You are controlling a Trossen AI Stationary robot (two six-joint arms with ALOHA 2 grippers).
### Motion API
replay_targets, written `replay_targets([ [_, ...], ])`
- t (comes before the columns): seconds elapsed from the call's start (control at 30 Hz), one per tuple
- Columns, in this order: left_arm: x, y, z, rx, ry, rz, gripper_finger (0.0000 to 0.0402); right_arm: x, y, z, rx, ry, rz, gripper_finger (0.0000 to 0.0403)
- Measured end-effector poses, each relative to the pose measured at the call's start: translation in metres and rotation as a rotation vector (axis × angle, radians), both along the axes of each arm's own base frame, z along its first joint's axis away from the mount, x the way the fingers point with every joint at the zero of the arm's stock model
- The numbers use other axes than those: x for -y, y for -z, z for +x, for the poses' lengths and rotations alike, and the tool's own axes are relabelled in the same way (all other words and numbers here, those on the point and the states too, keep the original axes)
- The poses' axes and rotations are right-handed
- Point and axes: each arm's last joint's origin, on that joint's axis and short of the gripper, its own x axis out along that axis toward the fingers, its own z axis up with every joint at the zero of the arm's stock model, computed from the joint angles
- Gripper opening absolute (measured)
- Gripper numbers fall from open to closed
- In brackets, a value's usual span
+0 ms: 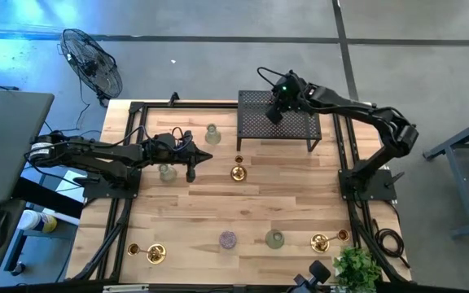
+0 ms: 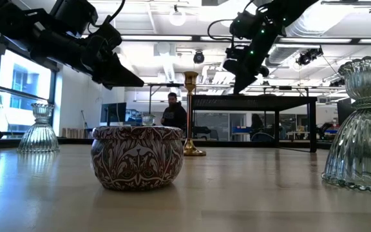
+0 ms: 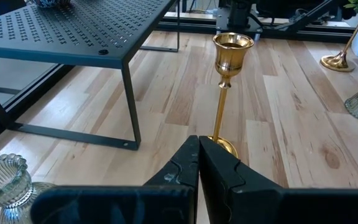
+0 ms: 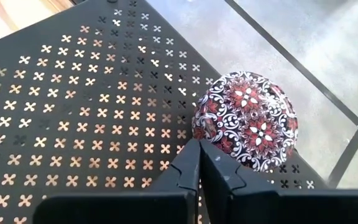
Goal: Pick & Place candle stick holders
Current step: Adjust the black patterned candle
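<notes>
Light wooden table (image 1: 243, 207) on a grey concrete floor, with a black fan (image 1: 92, 61) off the back-left corner and an open office space behind in the low view, where a person (image 2: 174, 111) stands far off.

The black perforated rack (image 1: 287, 122) stands at the back of the table. The right gripper (image 1: 277, 110) hovers over it with its fingers pressed together and holding nothing. In the right wrist view there's a patterned red-and-white ball-shaped holder (image 4: 247, 121) sitting on the rack just past the fingertips.

The left gripper (image 1: 192, 167) is out over the left-middle of the table, fingers also closed and empty, pointing toward a tall brass candle stick holder (image 1: 238, 171) that stands upright just in front of the rack. A pale-green glass holder (image 1: 212, 134) sits near the rack's left end and another (image 1: 167, 172) is right beside the left arm.

Along the front edge: one brass holder (image 1: 155, 253) at the left, a purple patterned cup (image 1: 228, 240) in the middle, a pale-green glass one (image 1: 274, 238), then more brass (image 1: 321, 242) near the small green plant (image 1: 357, 268). Those front brass ones might be lying on their sides, hard to tell from above.
</notes>
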Motion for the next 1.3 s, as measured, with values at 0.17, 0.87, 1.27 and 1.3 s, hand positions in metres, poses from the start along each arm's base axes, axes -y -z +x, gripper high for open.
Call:
replay_targets([
  [0.17, 0.000, 0.000, 0.000, 0.000, 0.000, 0.000, 0.0005, 0.001, 0.000, -0.001, -0.002, -0.006, 0.001, 0.0003],
  [0.87, 0.000, 0.000, 0.000, 0.000, 0.000, 0.000, 0.0005, 0.003, 0.002, -0.012, -0.123, 0.041, 0.001, 0.0000],
  [1.27, 0.000, 0.000, 0.000, 0.000, 0.000, 0.000, 0.0005, 0.005, -0.001, -0.007, -0.072, 0.008, -0.021, 0.0000],
  [1.3, 0.000, 0.000, 0.000, 0.000, 0.000, 0.000, 0.0005, 0.005, -0.001, -0.007, -0.076, 0.004, -0.023, 0.0000],
])
